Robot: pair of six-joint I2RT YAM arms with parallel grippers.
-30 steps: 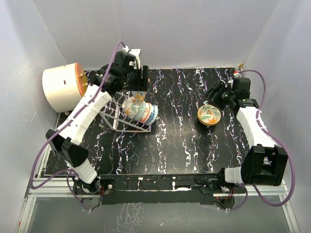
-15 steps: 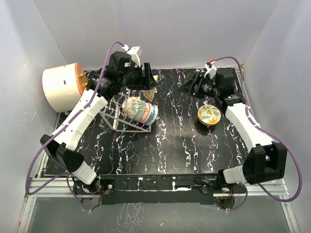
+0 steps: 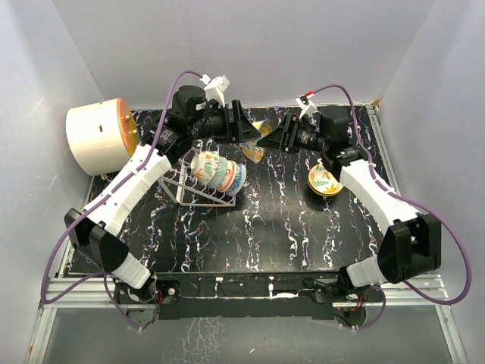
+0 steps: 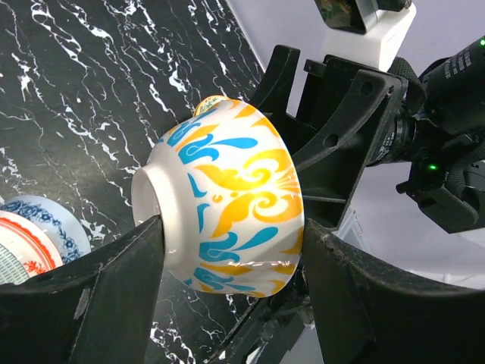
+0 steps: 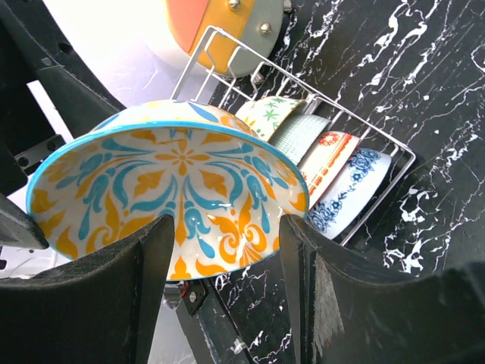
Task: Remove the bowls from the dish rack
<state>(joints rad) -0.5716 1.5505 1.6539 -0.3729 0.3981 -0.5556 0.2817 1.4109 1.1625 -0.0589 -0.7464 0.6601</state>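
Above the far half of the black marbled table, between our two hands, we are in the middle of a handover, and our job now is to make it clean. The cream-and-orange cylinder lies well off to the outer side of the left gripper and plays no part. The dish rack sits below and to the near side of that gripper, with four bowls standing on edge in it. A leaf-painted bowl rests on the table just beneath the right gripper.

We hold the blue-and-yellow bowl in the air with the left gripper. It is clamped from foot to mouth and tipped on its side, with its open face turned toward the right gripper. The right jaws stand apart, straddling the lower rim of the bowl without pinching it.

To do this well, we keep the left hand steady and ease the right one forward until the rim sits deep between its jaws. We then close one jaw inside the wall and one outside. Glazed ceramic likely slips, so we let go with the left only once the right grip is firm. We then draw the left hand straight back, clear of the rim.
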